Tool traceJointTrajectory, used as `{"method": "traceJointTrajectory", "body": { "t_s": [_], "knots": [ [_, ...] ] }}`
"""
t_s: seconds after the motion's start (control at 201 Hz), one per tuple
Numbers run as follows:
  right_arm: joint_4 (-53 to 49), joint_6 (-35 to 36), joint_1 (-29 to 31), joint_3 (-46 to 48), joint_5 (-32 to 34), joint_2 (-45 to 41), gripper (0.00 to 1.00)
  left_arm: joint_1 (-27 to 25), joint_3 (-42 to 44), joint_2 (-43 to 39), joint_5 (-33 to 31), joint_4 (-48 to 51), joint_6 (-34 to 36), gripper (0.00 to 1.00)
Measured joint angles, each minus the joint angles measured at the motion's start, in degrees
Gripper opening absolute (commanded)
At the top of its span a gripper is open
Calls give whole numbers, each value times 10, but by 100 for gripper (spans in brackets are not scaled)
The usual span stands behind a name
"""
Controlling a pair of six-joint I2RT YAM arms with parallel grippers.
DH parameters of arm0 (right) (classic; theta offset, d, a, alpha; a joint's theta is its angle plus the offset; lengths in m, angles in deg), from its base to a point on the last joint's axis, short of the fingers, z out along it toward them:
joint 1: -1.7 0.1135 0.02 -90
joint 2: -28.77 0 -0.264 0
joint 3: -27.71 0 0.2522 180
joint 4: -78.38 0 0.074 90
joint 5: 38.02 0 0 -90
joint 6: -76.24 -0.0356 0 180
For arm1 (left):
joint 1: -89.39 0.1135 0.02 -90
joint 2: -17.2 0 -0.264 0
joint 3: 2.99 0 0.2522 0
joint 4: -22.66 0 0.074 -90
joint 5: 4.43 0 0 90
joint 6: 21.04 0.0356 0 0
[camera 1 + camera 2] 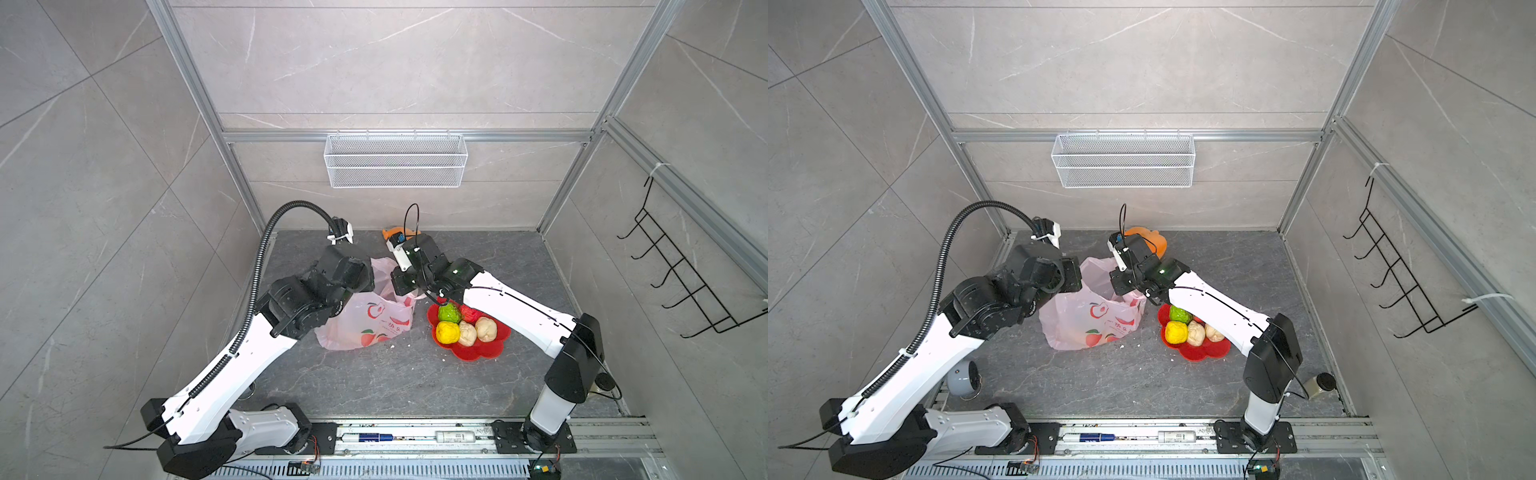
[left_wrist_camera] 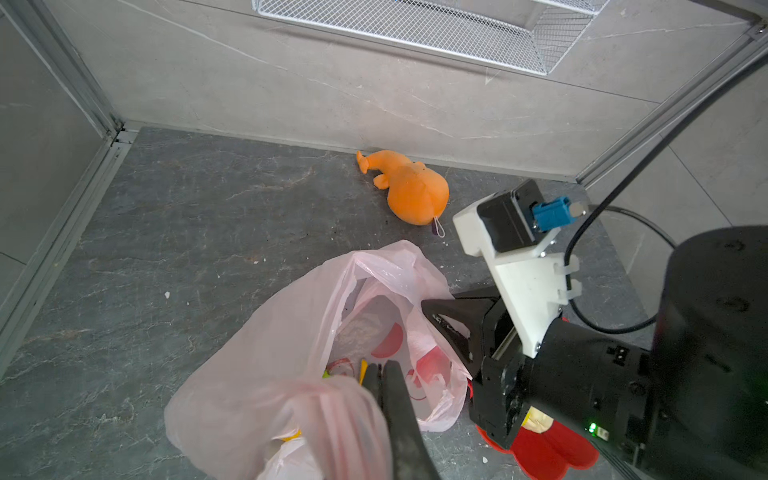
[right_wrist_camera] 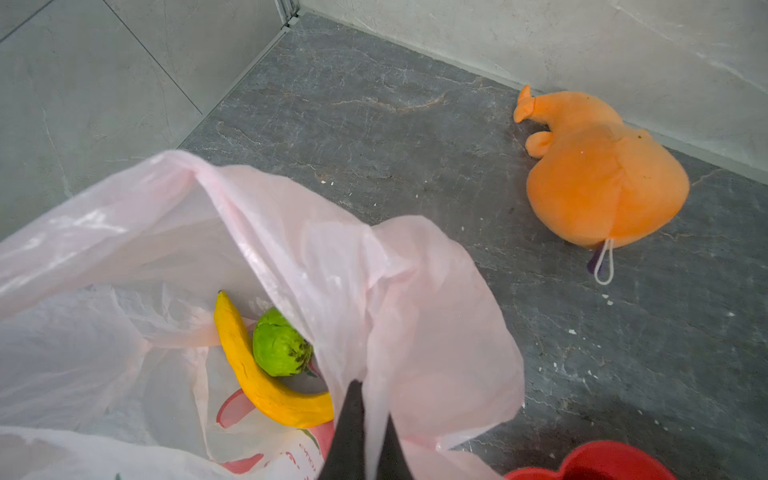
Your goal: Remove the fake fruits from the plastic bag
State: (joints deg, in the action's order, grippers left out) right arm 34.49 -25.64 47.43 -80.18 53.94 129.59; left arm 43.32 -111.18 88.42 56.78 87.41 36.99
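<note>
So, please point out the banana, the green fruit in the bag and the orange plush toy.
banana [image 3: 240,357]: right wrist view, on the middle of its curve.
green fruit [image 3: 280,343]: right wrist view, on its bumpy side.
orange plush toy [image 3: 598,187]: right wrist view, on its round body.

A robotics lab cell — aluminium frame [image 1: 407,136], stone-look wall panels [image 1: 374,62], arms [image 1: 249,357] bolted to a rail [image 1: 615,432].
</note>
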Motion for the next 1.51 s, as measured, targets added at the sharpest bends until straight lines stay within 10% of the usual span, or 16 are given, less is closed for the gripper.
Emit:
{"method": "traceJointTrajectory", "body": {
  "t_s": [0.329, 0.826, 1.514],
  "knots": [
    [4, -21, -9, -14, 2, 22, 4, 43, -153, 59, 88, 0, 75, 0],
    [65, -28, -14, 31, 28, -68, 4, 46, 127, -137, 83, 59, -14, 0],
    [168, -3, -14, 31, 28, -54, 4, 185, 17, 3, 155, 2, 51, 0]
  ]
}}
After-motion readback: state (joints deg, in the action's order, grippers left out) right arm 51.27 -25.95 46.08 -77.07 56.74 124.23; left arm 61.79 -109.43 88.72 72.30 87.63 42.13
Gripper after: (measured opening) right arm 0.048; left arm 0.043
